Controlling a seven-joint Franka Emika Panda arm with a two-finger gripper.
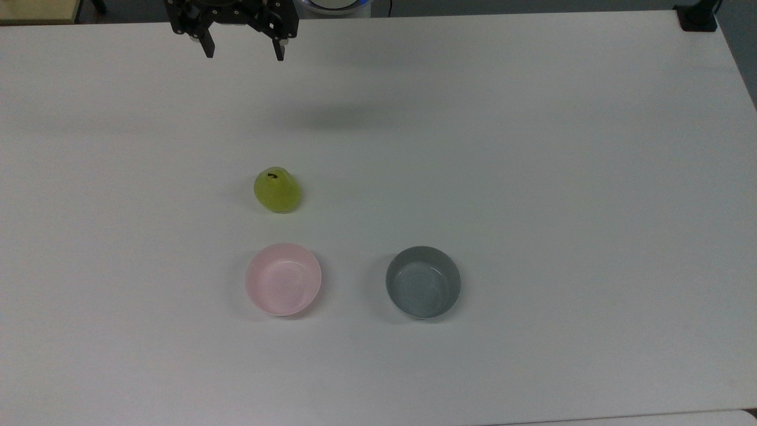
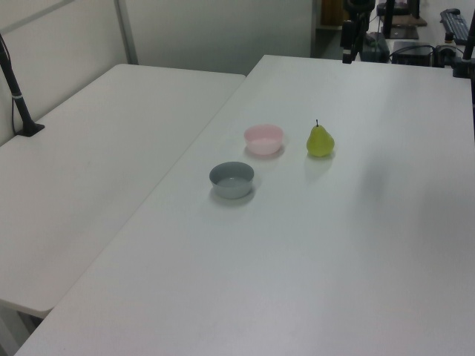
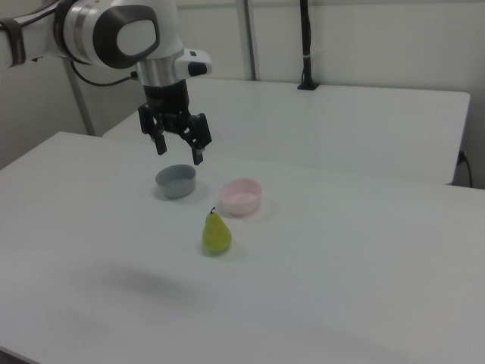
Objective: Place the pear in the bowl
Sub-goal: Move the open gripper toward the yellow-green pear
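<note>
Arm pose: white robot arm enters from the upper left of the right view, its last link pointing straight down, with the black tool hanging in the air above the counter.
Tool state: both fingers are spread wide apart, tips pointing down, with nothing between them.
Tool in the top view: tool sits at the upper edge of the frame, left of centre, over the far part of the counter; a soft grey shadow lies on the counter below and to the right of it.
Cut off: upper part of the tool is cropped by the top edge of the top view, and the arm's base lies outside the right view's left edge.
Hard to make out: in the left view, at the top right of the frame, a dark shape mixes with dark clutter behind the counter, so it cannot be read clearly.
Pear: yellow-green pear stands upright on the counter, dark stem up, left of centre in the top view and well apart from the tool; near the middle of the right view; right of the pink bowl in the left view.
Pink bowl: pale pink bowl sits just below the pear in the top view, near it and not touching; its glossy inside holds nothing.
Grey-blue bowl: grey-blue bowl stands to the right of the pink bowl in the top view, apart from it; it holds nothing.
Second surface: another white table stands alongside the counter on the left view's left.
</note>
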